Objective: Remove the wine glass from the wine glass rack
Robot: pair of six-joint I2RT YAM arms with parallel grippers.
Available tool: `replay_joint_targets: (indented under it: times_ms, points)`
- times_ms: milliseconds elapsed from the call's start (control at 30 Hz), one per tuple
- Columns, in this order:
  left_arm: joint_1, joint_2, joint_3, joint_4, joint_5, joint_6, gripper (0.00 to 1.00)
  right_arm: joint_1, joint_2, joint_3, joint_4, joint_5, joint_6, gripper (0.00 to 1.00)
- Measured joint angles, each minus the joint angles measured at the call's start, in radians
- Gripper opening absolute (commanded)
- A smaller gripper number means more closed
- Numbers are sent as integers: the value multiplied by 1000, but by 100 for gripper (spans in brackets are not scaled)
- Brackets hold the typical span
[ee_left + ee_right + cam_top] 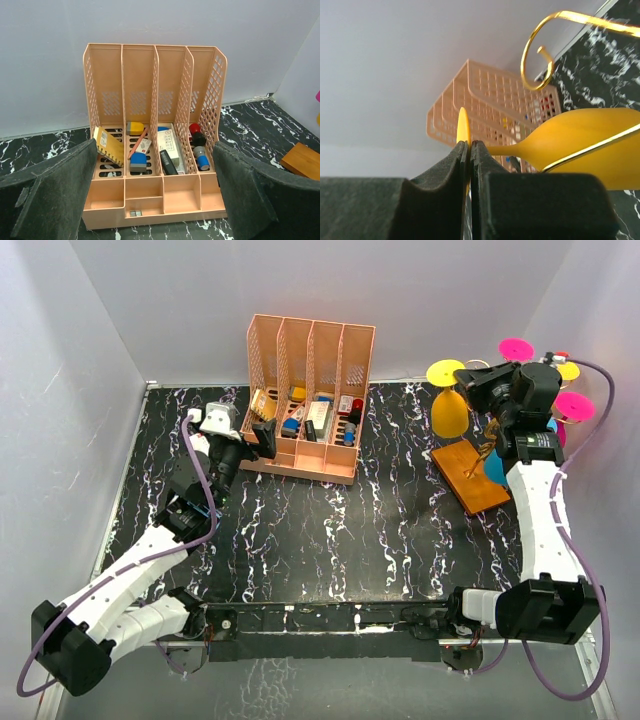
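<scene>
Removal at mid-stage: right gripper (469, 148) pinching the foot of the yellow wine glass (590, 150), which seems not yet clear of the wine glass rack (470, 478) at two o'clock on the table (330, 540); left gripper (155, 150) spread, idle, facing the organizer (137, 75).

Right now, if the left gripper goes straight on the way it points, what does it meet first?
Probably the peach-pink organizer, straight ahead between the fingers of the open left gripper; nothing shows in between.

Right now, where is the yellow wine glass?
In the top view, the yellow wine glass is far right, beside the wine glass rack, its foot pinched by the right gripper.
</scene>
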Motion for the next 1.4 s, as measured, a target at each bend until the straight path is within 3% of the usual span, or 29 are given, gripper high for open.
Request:
replay_joint_targets:
  times_ms: [200,433,667,967,1167,1400]
  points:
    - [0,16,0,-1,-3,5,97,0,29,-3,24,-239,-112,8]
    - [0,28,1,-22,-2,4,97,21,14,-64,239,-512,-160,8]
    - [0,52,29,-60,-3,3,97,166,24,-67,356,-671,-187,8]
    - [0,123,75,-195,-34,-103,97,227,16,-101,391,-722,-239,8]
    - [0,80,65,-294,71,-276,97,302,10,-138,398,-735,-261,8]
    - [25,54,134,-388,213,-393,97,303,13,-138,459,-750,-198,8]
